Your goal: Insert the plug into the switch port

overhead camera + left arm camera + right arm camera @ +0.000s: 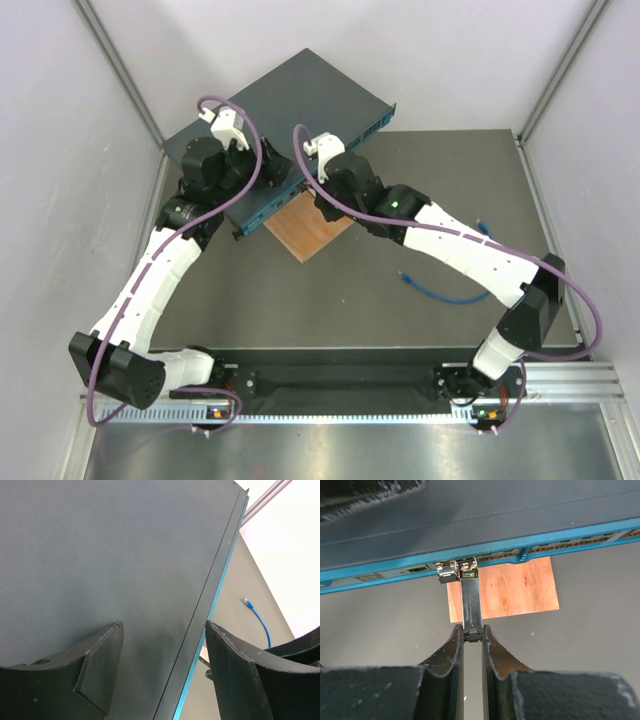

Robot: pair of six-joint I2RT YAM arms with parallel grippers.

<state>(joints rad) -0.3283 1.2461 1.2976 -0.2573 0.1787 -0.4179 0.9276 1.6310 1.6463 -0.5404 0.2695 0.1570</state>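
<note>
One metal module (471, 602) tight in right gripper (472, 631)

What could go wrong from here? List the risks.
1. The right end effector pinches only the tail of a slim metal module at a port of the switch; a skewed push could jam or drop it.
2. The left end effector is open above the switch's top, so the switch may slide.
3. The blue cable's plug lies on the table, ungrasped; the wrong part may go in.
</note>
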